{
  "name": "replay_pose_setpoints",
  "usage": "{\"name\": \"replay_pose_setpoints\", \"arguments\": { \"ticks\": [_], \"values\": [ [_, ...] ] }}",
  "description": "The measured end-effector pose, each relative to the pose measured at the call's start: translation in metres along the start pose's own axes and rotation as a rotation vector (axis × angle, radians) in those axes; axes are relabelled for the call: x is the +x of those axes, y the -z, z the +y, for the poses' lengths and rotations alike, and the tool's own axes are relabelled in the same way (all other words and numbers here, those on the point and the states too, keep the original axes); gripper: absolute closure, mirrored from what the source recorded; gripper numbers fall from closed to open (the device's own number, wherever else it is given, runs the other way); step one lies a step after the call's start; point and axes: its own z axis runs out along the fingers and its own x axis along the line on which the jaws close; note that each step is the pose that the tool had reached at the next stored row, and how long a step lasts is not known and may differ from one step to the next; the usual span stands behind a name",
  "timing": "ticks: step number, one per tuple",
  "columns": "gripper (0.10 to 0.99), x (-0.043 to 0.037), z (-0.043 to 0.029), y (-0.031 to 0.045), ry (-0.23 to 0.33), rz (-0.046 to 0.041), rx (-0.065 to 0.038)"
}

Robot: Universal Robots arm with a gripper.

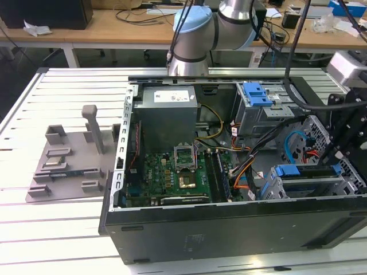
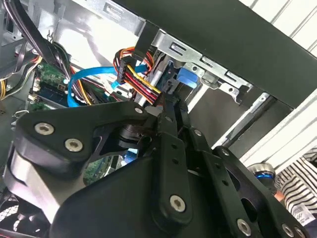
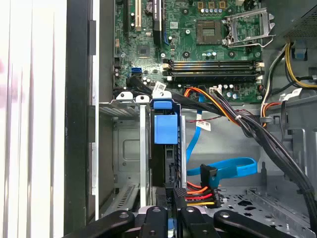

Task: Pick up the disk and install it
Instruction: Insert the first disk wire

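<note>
Exterior view: open black desktop tower case (image 1: 229, 229) lying on its side on a slatted aluminium table (image 1: 57, 229), green motherboard (image 1: 166, 175) exposed, large grey power-supply box (image 1: 167, 114) behind it. Silver metal drive cage (image 1: 309, 183) sits in the case corner at the exterior view's right. The disk, a flat drive in a blue plastic bracket (image 3: 165, 130), stands edge-up in a cage slot. Black gripper (image 3: 173, 196) has its fingers closed together on the disk's near edge, beside red-orange cable connectors (image 3: 198, 191).
</note>
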Motion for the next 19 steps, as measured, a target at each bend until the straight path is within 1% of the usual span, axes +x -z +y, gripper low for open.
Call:
{"name": "replay_pose_setpoints", "arguments": {
  "ticks": [1,2,10,14,19],
  "values": [
    [0.918,-0.0011,0.0,-0.0012,0.0,-0.0003,0.0],
    [0.918,-0.0037,-0.0005,-0.0055,0.0,-0.0009,0.0],
    [0.918,-0.0059,-0.0014,-0.0082,0.0,-0.0008,0.0],
    [0.918,-0.0061,-0.0019,-0.0148,0.0,0.0002,0.0],
    [0.906,-0.0062,-0.002,-0.0164,0.0,-0.0026,0.0]
  ]
}}
